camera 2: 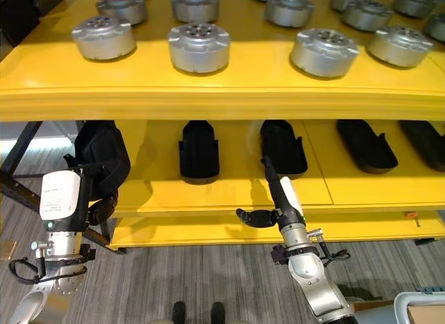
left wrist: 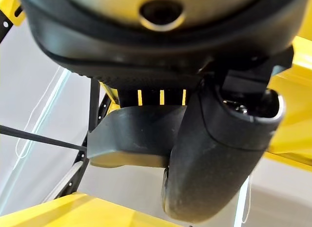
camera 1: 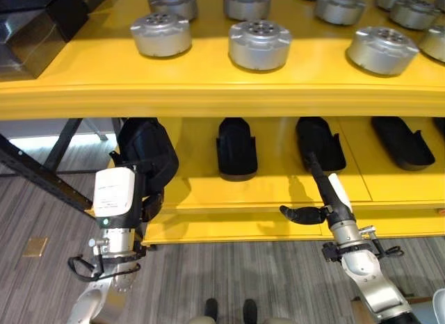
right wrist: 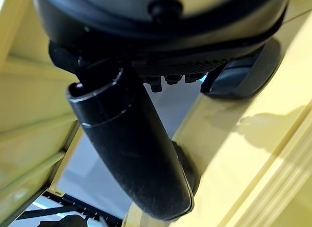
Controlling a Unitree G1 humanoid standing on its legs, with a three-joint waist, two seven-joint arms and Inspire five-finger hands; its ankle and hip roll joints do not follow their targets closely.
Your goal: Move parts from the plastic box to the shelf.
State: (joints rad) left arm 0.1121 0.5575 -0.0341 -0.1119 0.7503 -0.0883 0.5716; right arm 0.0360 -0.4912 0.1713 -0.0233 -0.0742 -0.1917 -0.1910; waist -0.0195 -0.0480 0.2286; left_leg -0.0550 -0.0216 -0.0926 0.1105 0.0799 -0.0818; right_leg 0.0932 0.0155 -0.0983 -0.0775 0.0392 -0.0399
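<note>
Left hand (camera 1: pixel 142 157) grips a black part (left wrist: pixel 134 139) at the lower shelf (camera 1: pixel 278 192) edge; slide it level, beside its neighbours (camera 1: pixel 236 149). Right hand (camera 1: pixel 327 188) reaches in, fingers straight, holding nothing.

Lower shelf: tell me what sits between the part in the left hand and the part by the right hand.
One black part lies there on the lower shelf, seen in both eye views.

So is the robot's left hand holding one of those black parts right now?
Yes, the left hand is wrapped around a black part at the lower shelf's left end.
</note>
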